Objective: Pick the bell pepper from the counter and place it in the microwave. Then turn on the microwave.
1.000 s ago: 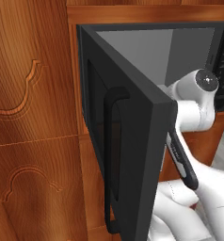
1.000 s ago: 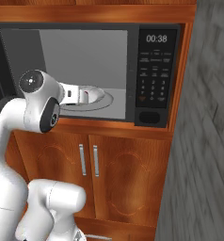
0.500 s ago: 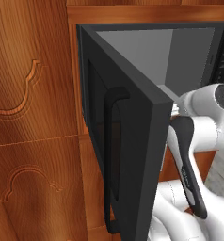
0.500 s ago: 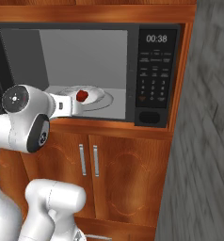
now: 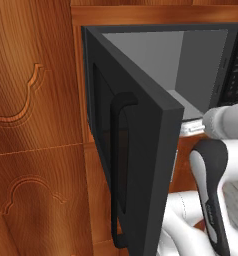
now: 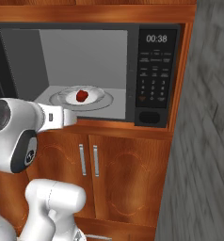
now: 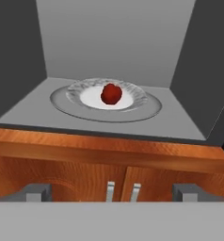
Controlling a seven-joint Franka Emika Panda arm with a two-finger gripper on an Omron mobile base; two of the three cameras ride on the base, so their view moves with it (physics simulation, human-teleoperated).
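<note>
Left base view: the microwave (image 5: 201, 75) stands open, its door (image 5: 141, 165) swung out toward you with the bar handle (image 5: 118, 170) on its outer face. The white arm reaches past the door's free edge. Your risk here is clipping that edge when you swing round to shut it, because the arm sits just beside it.

Right base view: the bell pepper (image 6: 82, 96) rests in a dish on the glass turntable (image 6: 100, 100) inside the cavity. The keypad (image 6: 152, 80) sits to the right of the opening. Pressing it with the door open would likely start nothing.

Hand view: the gripper (image 7: 112, 192) is empty, its 2 fingers (image 7: 36, 191) spread wide apart, outside the cavity. The pepper lies well beyond and between the fingers. A hard slam could roll it out of the dish.
</note>
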